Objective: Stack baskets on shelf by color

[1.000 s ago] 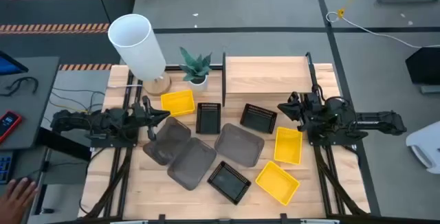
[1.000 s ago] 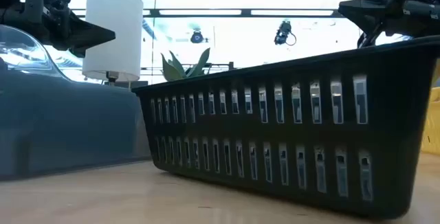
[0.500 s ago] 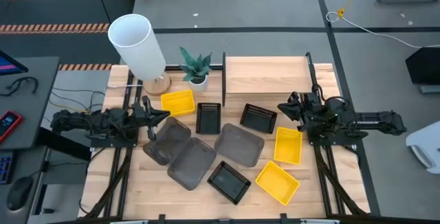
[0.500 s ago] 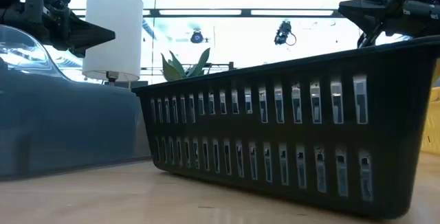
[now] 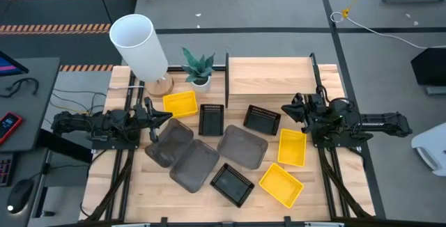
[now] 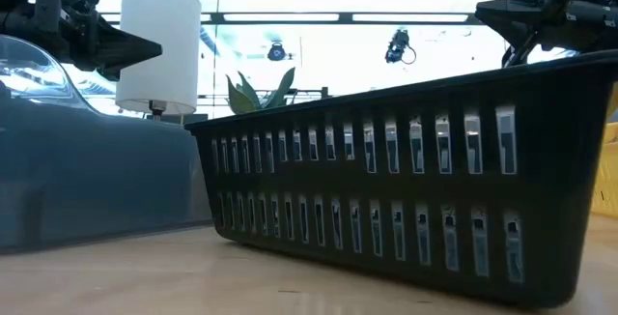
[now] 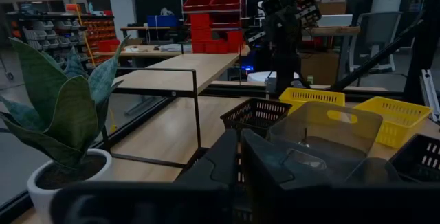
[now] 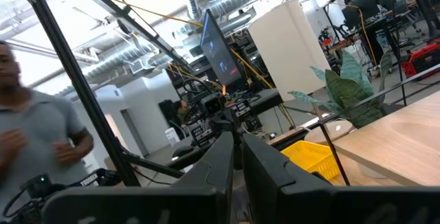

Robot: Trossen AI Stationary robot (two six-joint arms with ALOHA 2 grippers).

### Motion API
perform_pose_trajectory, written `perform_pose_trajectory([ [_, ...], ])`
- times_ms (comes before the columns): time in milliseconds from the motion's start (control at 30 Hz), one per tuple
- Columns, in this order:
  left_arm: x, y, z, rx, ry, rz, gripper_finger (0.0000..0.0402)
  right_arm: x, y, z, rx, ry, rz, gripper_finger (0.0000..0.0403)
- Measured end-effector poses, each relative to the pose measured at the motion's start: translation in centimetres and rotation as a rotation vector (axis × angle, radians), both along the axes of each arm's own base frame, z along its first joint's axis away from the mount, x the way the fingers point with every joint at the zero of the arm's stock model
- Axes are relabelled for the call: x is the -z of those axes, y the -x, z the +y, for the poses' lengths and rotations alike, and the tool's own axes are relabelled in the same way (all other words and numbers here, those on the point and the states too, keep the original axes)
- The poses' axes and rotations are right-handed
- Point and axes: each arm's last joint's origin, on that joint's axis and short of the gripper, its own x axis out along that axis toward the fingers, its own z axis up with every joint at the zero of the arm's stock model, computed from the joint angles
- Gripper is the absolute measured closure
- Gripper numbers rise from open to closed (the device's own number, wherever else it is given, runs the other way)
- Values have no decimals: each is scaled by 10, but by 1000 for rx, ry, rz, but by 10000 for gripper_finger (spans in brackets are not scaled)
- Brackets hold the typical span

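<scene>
Nine baskets lie flat on the tabletop in front of the shelf (image 5: 269,77). Three are yellow (image 5: 180,103) (image 5: 292,147) (image 5: 281,184), and three are smoky grey (image 5: 169,143) (image 5: 196,164) (image 5: 242,147). Three are black mesh (image 5: 210,119) (image 5: 263,120) (image 5: 232,184). The shelf board is bare. My left gripper (image 5: 167,115) hovers shut at the table's left, above the grey basket's edge, pointing level toward the right. My right gripper (image 5: 284,108) hovers shut at the right, beside the black basket near the shelf, and holds nothing.
A tall white lamp (image 5: 138,42) and a plant in a white pot (image 5: 199,70) stand at the far left, beside the shelf's black upright (image 5: 226,81). The nearest black basket (image 6: 406,170) fills the low view. A person (image 8: 34,114) stands beyond the table's left side.
Both arms have kept still and no basket has moved. A person's hand at the desk left of the table, seen in the high view's lower corner, has withdrawn out of sight.
</scene>
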Motion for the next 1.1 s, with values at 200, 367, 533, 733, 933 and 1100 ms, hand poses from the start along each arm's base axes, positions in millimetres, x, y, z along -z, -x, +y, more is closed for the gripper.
perform_pose_trajectory([
  [200,0,0,0,0,0,-1,370,0,0,0,0,0,0,366],
  [367,0,0,0,0,0,0,366,0,0,0,0,0,0,366],
  [533,0,0,0,0,0,0,371,0,0,0,0,0,0,366],
  [733,0,0,0,0,0,0,370,0,0,0,0,0,0,366],
  [933,0,0,0,0,0,0,363,0,0,0,0,0,0,366],
  [1100,0,0,0,0,0,0,367,0,0,0,0,0,0,366],
])
